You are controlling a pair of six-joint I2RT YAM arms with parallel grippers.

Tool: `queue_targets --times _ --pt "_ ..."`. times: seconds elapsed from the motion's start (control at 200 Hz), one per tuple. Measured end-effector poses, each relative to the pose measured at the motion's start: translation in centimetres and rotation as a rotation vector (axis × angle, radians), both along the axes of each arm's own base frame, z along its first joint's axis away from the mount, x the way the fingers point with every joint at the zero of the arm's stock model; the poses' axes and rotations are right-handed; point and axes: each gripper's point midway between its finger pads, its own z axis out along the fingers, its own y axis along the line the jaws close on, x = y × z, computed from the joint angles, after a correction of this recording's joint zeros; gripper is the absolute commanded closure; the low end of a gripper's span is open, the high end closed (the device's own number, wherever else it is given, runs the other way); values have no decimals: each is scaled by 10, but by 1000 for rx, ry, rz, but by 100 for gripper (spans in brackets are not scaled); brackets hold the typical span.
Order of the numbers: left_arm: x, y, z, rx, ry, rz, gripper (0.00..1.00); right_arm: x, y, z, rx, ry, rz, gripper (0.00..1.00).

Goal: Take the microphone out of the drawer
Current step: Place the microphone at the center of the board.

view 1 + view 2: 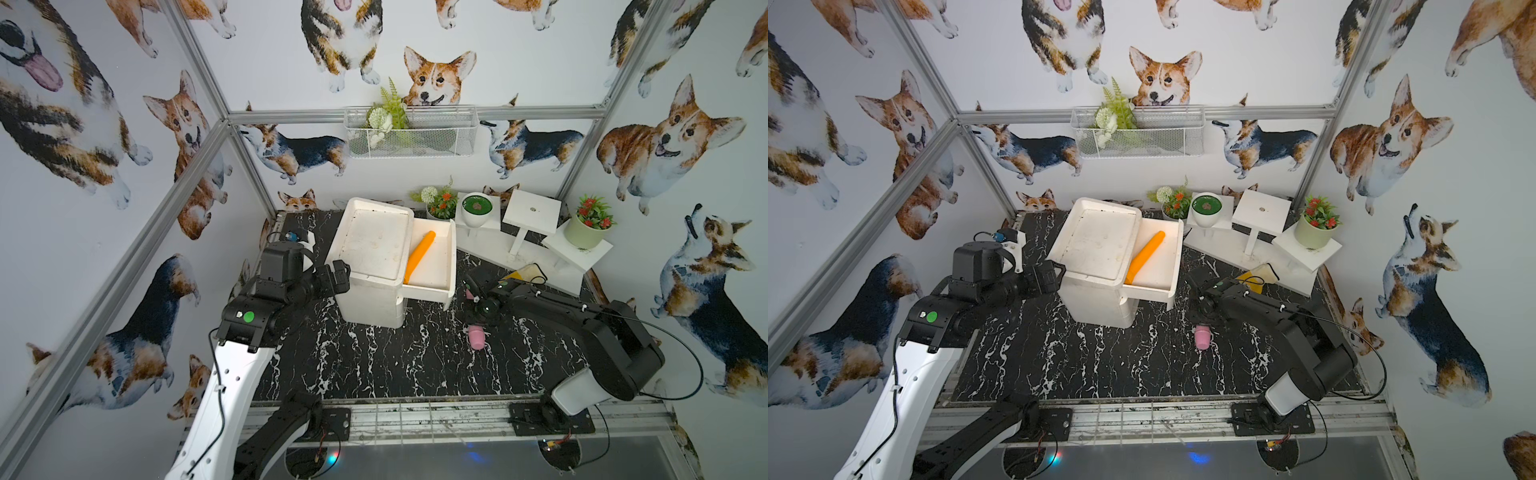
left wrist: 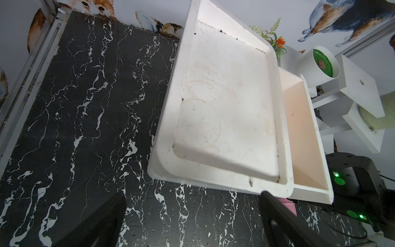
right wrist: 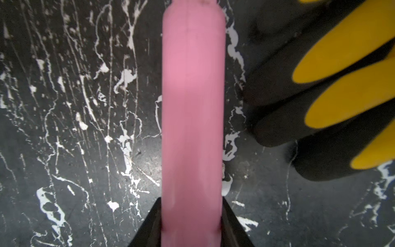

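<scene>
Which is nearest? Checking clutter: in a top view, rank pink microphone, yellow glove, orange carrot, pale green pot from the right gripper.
1. pink microphone, held by the right gripper.
2. yellow glove, just behind it.
3. orange carrot, in the open drawer.
4. pale green pot, at the back right.

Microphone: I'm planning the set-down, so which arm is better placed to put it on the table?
Right. The right gripper is shut on the microphone, outside the drawer and over the table. The left gripper is open on the other side of the cabinet, holding nothing.
</scene>
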Motion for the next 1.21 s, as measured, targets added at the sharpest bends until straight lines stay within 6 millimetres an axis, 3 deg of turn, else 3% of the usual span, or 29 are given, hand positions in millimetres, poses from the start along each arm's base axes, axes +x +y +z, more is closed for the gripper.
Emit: queue_targets --times 0.355,0.716,0.776,1.041,1.206 --pt "0 0 -1 -5 1 4 0 -3 -3 -17 -55 67 -1 53" --pt "3 -1 -1 3 6 0 0 -4 1 -14 -44 83 5 38" --pt "7 -1 2 14 2 -4 0 -4 1 -9 -38 76 5 34" --pt "38 -1 30 97 -51 -16 0 2 4 22 57 9 -29 34" --pt "64 -1 45 156 -76 -18 0 13 5 61 139 -63 -52 34"
